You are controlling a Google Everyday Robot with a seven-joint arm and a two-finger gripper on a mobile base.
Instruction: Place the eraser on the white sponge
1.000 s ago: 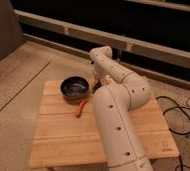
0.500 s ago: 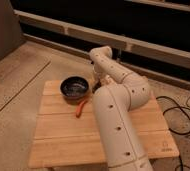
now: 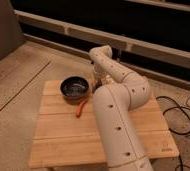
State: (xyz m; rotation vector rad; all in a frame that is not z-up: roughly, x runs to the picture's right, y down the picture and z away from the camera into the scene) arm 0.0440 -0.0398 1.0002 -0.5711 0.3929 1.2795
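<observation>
My white arm (image 3: 119,107) rises from the front of the wooden table (image 3: 63,135), bends at the elbow and reaches back to the table's far edge. The gripper (image 3: 95,78) hangs down at the far edge, just right of the dark bowl (image 3: 74,87), and is mostly hidden behind the arm. The black eraser and the white sponge do not show; the arm covers the middle and far right of the table.
A thin orange-red stick (image 3: 80,107) lies on the table just in front of the bowl, next to the arm. Black cables (image 3: 180,117) lie on the floor to the right. A low wall and railing (image 3: 138,42) run behind the table.
</observation>
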